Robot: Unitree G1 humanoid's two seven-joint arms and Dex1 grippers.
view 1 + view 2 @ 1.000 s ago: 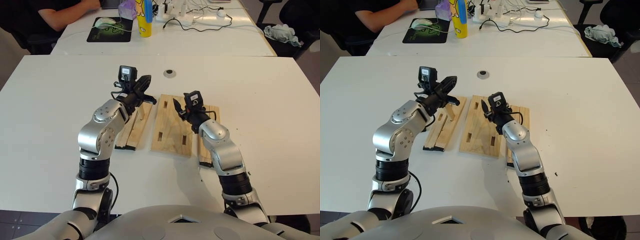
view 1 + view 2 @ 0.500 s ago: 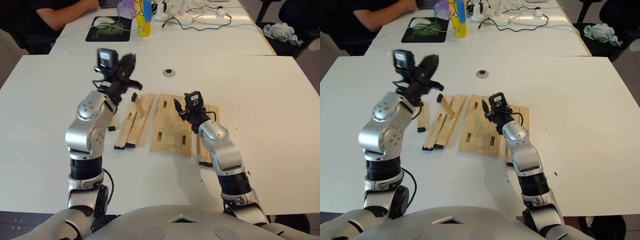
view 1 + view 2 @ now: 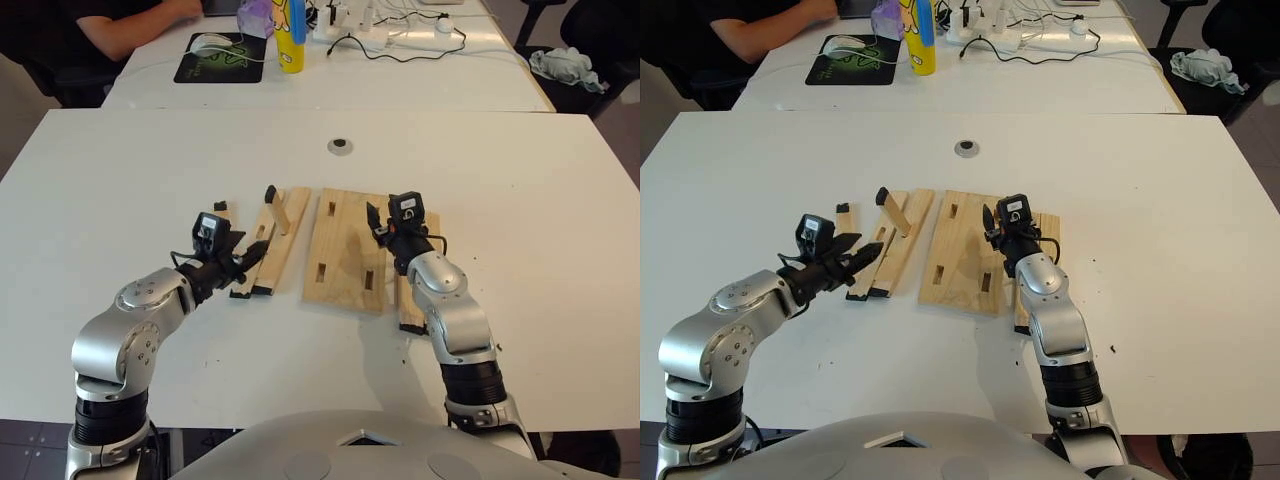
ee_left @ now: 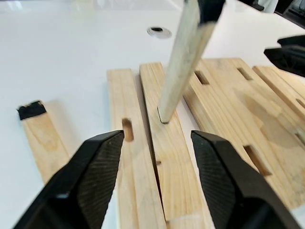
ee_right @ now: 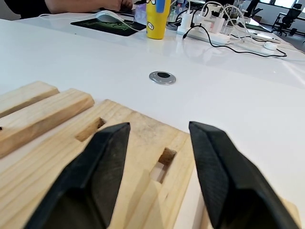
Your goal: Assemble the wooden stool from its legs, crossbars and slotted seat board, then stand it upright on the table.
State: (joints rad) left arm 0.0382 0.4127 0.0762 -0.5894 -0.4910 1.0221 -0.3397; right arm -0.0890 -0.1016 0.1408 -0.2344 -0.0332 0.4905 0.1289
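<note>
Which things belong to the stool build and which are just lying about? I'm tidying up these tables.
Job: slotted seat board; two slotted legs; crossbar standing in one; short black-tipped piece.
Lying about: yellow bottle; mouse; mouse mat; power strip; cloth.

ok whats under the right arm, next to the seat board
Flat wooden pieces lie on the table beside the seat board. Their near ends and a far corner show; the right arm covers the rest, so their count and slots cannot be told.
</note>
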